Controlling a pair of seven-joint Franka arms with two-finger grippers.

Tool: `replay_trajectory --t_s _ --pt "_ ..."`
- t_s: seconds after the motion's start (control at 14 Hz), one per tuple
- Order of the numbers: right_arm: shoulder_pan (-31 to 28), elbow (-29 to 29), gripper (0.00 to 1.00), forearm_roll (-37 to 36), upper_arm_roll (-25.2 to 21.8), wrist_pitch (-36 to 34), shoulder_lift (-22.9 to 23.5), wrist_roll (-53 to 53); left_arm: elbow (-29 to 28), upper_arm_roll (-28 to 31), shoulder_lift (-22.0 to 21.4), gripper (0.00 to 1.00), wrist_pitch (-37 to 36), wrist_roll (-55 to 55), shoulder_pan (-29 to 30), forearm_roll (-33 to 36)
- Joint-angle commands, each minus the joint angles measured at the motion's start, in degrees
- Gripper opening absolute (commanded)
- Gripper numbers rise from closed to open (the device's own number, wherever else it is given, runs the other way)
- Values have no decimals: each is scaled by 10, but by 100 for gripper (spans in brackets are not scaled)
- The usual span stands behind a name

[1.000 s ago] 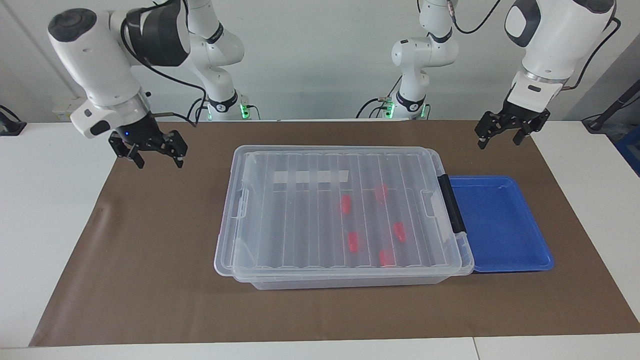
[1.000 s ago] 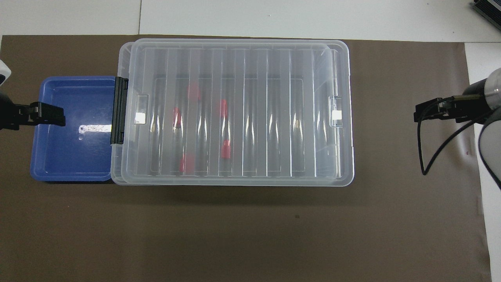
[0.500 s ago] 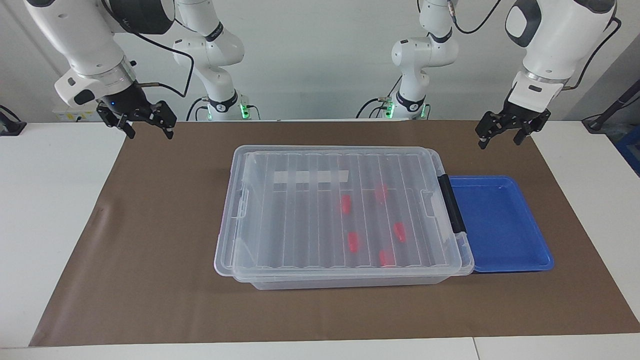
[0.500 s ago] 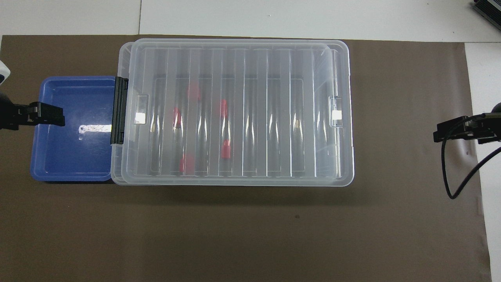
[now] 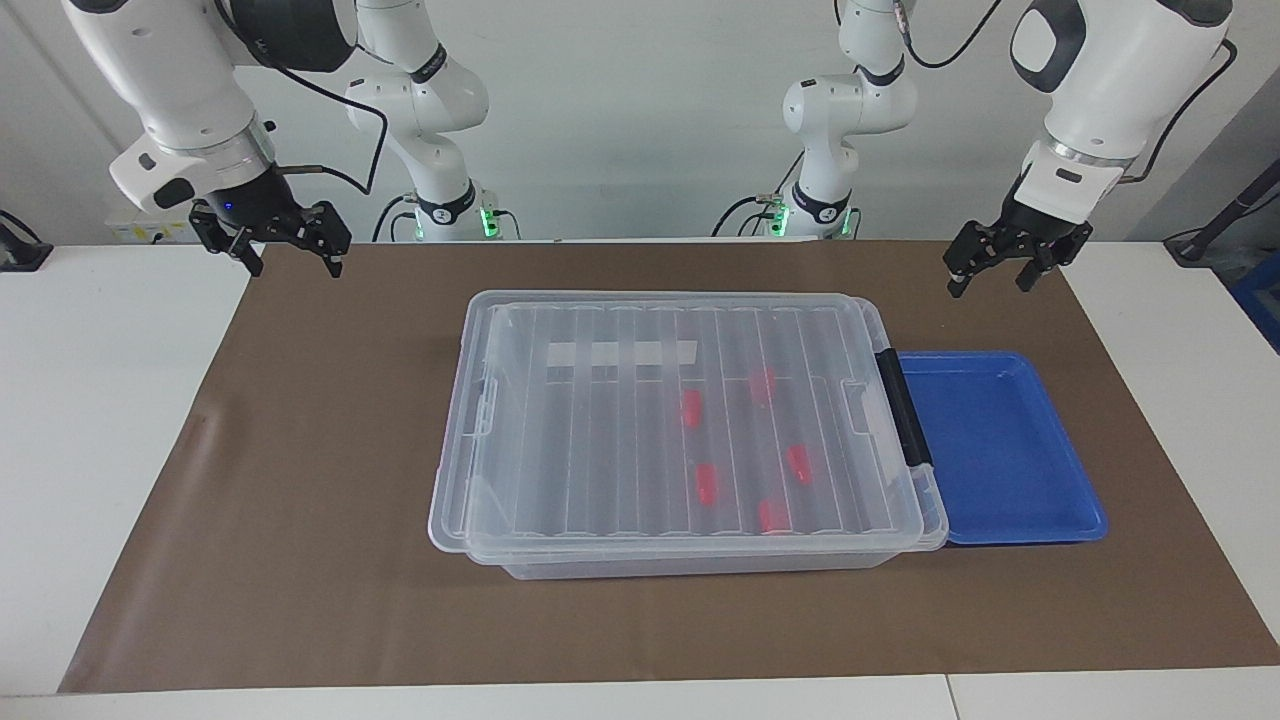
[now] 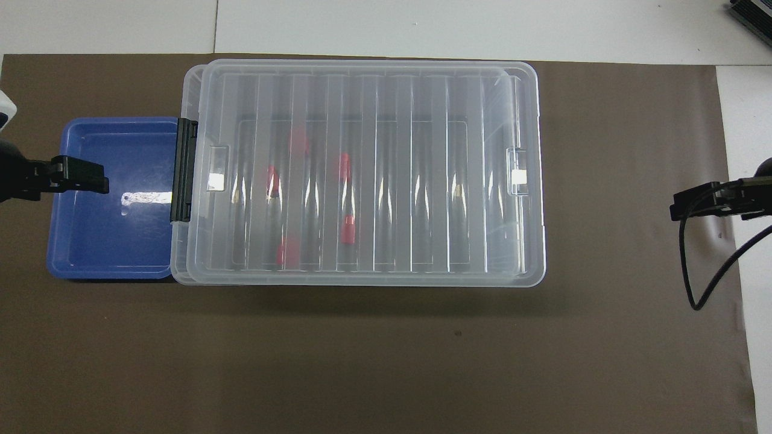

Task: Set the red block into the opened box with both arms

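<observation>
Since a second ago the right tool (image 5: 285, 245) has risen off the mat toward its corner; the left tool (image 5: 990, 265) barely shifted. Both hang open, empty. Five red blocks (image 5: 691, 408) blur under the box's (image 5: 470, 420) ribbed lid (image 5: 600, 420), beside the blue tray (image 5: 1000, 450).

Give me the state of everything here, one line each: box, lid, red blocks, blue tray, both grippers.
Box: lid on.
Lid: lying on the box.
Red blocks: five, inside the box.
Blue tray: empty, beside the box.
Left gripper: open, empty, raised.
Right gripper: open, empty, raised.
</observation>
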Motion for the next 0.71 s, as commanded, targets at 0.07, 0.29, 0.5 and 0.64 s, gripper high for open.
replay_trajectory --t_s 0.07,0.29,0.5,0.64 --pt "-6 2 100 10 1 -6 -3 1 5 7 0 100 -4 2 -6 -12" --pt "-5 2 100 10 1 -8 -5 0 5 7 0 100 0 4 -6 -12" --pt "-5 2 100 9 1 -6 -5 1 5 7 1 100 0 4 -7 -12" --pt "-5 2 100 8 1 -3 -5 0 5 7 1 100 1 4 -7 -12"
